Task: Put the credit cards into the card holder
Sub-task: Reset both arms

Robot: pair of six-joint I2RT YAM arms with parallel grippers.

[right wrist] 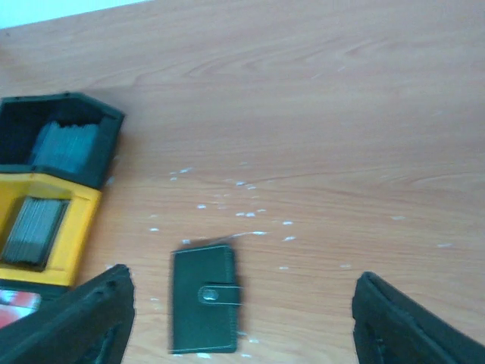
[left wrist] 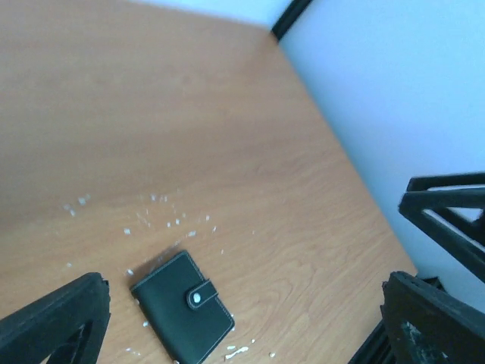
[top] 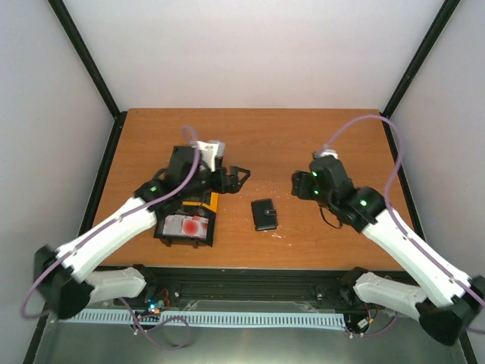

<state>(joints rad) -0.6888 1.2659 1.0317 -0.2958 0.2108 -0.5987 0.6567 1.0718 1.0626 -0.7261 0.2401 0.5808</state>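
The card holder [top: 264, 214], a shut black wallet with its snap tab fastened, lies flat on the table between the arms. It also shows in the left wrist view [left wrist: 182, 305] and the right wrist view [right wrist: 203, 299]. My left gripper [top: 239, 177] is open and empty, above the table just left of and beyond the wallet. My right gripper [top: 298, 184] is open and empty, to the wallet's right. A white credit card with red blotches [top: 189, 226] lies in a bin at the left. Bluish-grey cards [right wrist: 67, 145] and grey cards [right wrist: 32, 231] sit in other bins.
A row of open bins stands under my left arm: a black one [right wrist: 106, 144], a yellow one [right wrist: 79, 227] and a black one near the front [top: 170, 240]. White flecks dot the wood around the wallet. Walls with black posts close the table's sides and back.
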